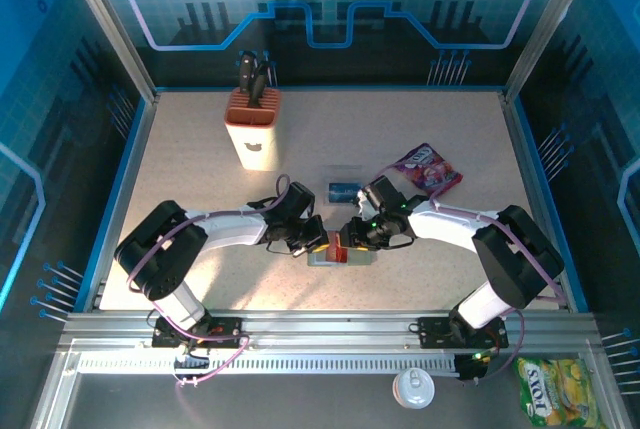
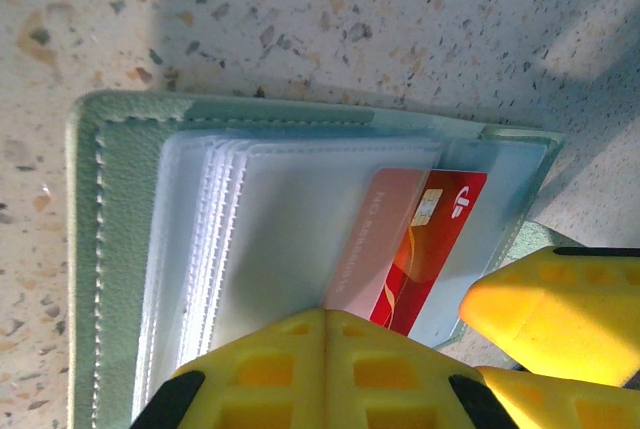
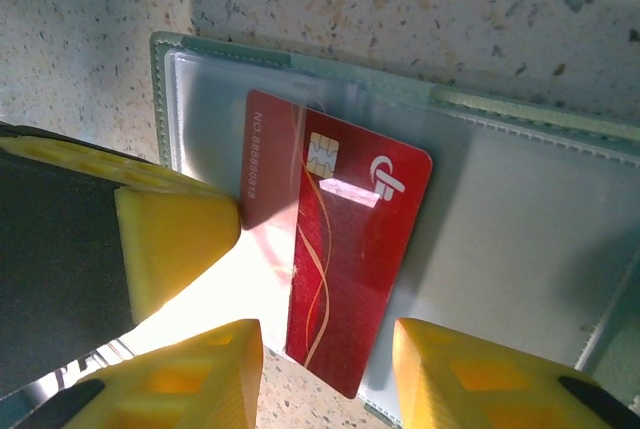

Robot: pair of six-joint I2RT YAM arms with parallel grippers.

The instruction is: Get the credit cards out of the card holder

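Note:
The card holder (image 1: 360, 257) lies open on the table, grey-green (image 2: 110, 249) with clear sleeves (image 3: 520, 239). A red credit card (image 3: 350, 259) with a chip sticks halfway out of a sleeve, its free end still over the open holder. My right gripper (image 3: 325, 374) is open, one finger on each side of that free end with small gaps. My left gripper (image 2: 325, 319) is shut, its tips pressed down on the sleeves beside the card. In the top view both grippers, left (image 1: 318, 242) and right (image 1: 352, 239), meet over the holder. A blue card (image 1: 343, 190) lies flat on the table behind them.
A purple snack packet (image 1: 427, 169) lies to the back right of the holder. A tan knife block (image 1: 252, 129) stands at the back left. Blue walls and a metal rail bound the speckled table (image 1: 200, 199).

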